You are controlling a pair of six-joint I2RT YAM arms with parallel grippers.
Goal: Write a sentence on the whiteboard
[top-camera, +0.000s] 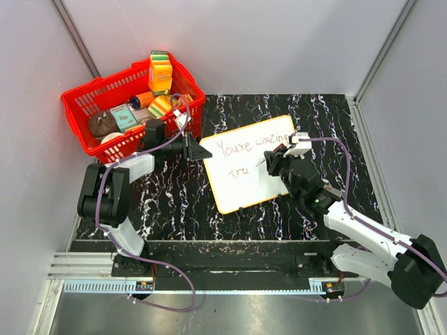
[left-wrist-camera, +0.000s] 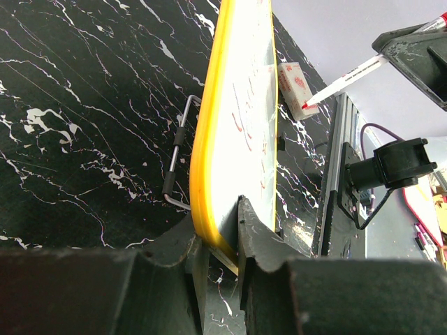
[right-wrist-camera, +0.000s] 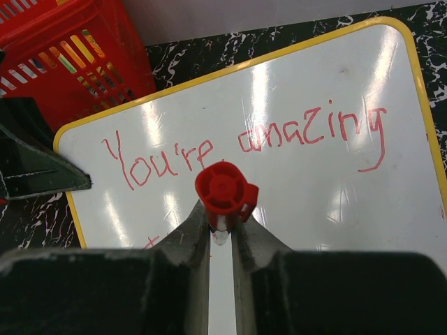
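I judge the sentence (right-wrist-camera: 279,137) half written, its second line barely begun: my left end effector (left-wrist-camera: 222,234) pinches the rim of the whiteboard (top-camera: 244,185) on the worktop (top-camera: 174,202), my right end effector (right-wrist-camera: 220,227) pinches the red marker (right-wrist-camera: 225,190), which next needs light, steady tip contact.

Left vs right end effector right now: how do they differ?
The left end effector is clamped on the yellow rim of the whiteboard. The right end effector is clamped on a red-capped marker.
The left one sits at the board corner nearest the red basket. The right one sits over the writing face, below the first line of the sentence.
Shared: both are shut on something, both at the board.
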